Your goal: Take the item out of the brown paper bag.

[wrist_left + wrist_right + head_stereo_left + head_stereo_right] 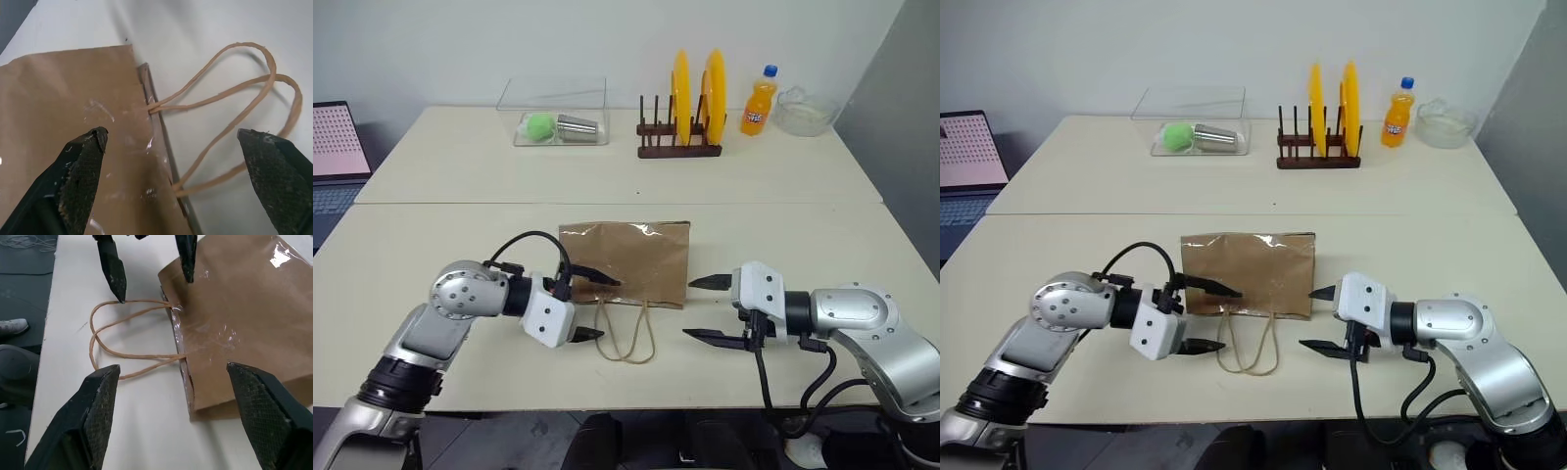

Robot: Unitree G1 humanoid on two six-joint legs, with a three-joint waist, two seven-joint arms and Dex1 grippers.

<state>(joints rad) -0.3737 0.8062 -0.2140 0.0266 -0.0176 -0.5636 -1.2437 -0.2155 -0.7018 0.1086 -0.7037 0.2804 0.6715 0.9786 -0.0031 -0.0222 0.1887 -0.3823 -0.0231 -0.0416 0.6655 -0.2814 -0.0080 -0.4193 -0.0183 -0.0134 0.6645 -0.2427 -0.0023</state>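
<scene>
Creased brown kraft-paper carrier bag lies flat on the cream table, mouth toward the robot, its two thin tan cord loop handles splayed on the tabletop between the two grippers. The bag's contents are hidden, so the item's place can't be told. Left gripper comes in from the bag's left side, forearm bent inward, pointing right and slightly down; fingers spread wide, one tip over the bag's near-left corner, the other just beside the handle loops, gripping nothing. Right gripper mirrors it from the bag's right, pointing left, fingers apart and empty, upper tip just beside the bag's near-right corner, not touching paper.
</scene>
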